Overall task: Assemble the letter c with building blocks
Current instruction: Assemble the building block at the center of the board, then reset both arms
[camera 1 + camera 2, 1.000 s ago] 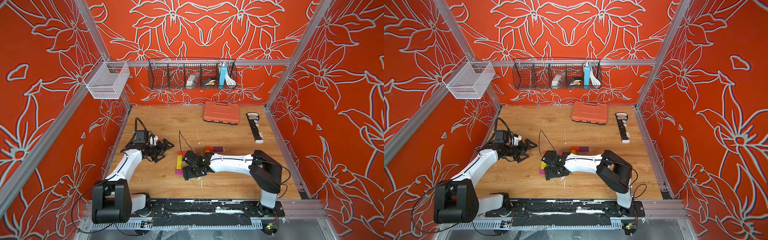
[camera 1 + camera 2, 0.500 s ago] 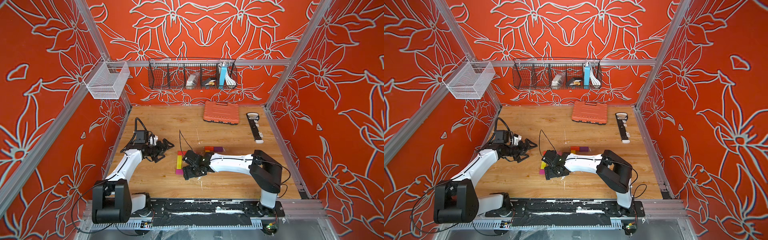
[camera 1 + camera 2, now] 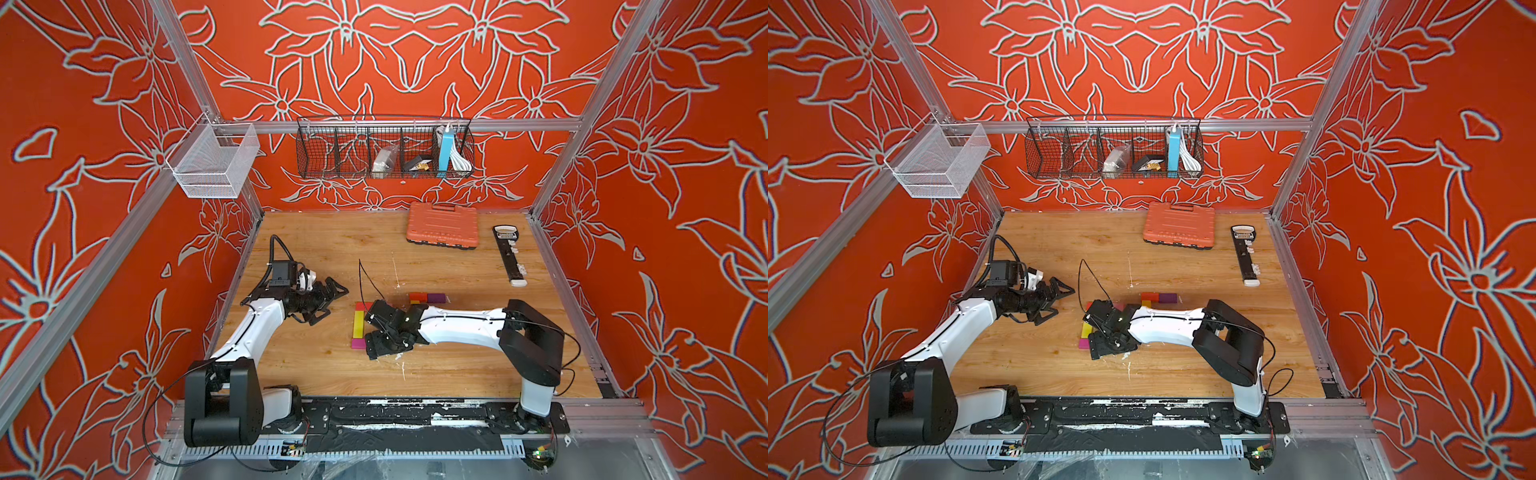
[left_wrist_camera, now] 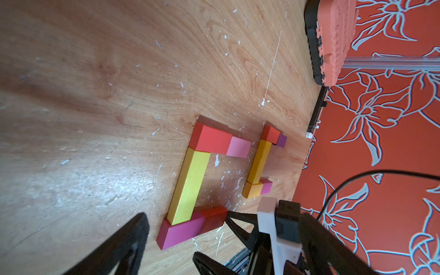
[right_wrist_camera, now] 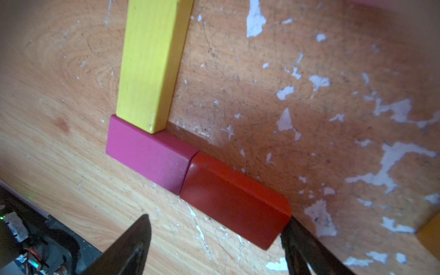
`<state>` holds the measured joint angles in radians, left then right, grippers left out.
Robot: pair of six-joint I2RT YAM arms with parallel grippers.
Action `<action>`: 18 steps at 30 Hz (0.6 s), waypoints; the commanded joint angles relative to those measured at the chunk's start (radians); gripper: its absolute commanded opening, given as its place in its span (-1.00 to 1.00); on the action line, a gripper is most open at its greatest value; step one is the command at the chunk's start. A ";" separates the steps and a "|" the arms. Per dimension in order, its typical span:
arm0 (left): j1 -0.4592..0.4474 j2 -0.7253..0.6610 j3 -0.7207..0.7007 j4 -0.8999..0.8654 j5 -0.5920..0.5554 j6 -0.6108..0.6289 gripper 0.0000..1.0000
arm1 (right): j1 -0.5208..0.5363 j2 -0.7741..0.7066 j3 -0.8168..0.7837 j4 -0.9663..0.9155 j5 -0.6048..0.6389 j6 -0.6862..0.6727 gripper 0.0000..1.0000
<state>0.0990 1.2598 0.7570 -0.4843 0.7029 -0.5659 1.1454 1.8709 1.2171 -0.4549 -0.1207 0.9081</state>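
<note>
Nothing moved — right end effector [image 5: 215, 220] gapes at the red block [image 5: 235, 202] edge — left end effector [image 3: 332, 306] splayed aside.

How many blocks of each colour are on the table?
Red blocks: 3
Magenta blocks: 2
Orange blocks: 2
Yellow block: 1
Pink block: 1
Purple block: 1
Total: 10 blocks
</note>
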 commanded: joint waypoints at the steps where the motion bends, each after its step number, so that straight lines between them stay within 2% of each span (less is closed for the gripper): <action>1: 0.007 0.004 -0.009 0.007 0.020 0.006 0.97 | -0.005 0.002 0.008 -0.001 0.007 -0.002 0.74; 6: 0.006 -0.008 -0.007 0.017 0.033 0.006 0.97 | -0.014 -0.090 -0.039 -0.017 0.045 -0.003 0.82; 11: 0.003 -0.069 0.025 0.026 0.031 0.000 0.97 | -0.054 -0.329 -0.114 -0.087 0.133 -0.019 0.95; 15: -0.010 -0.126 0.083 0.012 -0.027 -0.001 0.97 | -0.165 -0.558 -0.172 -0.190 0.222 -0.052 0.96; 18: -0.038 -0.173 0.120 0.006 -0.153 0.011 0.97 | -0.282 -0.726 -0.206 -0.276 0.340 -0.092 0.96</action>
<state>0.0814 1.1339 0.8337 -0.4797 0.6544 -0.5690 0.9333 1.2297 1.0542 -0.5926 0.0681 0.8642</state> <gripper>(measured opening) 0.984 0.981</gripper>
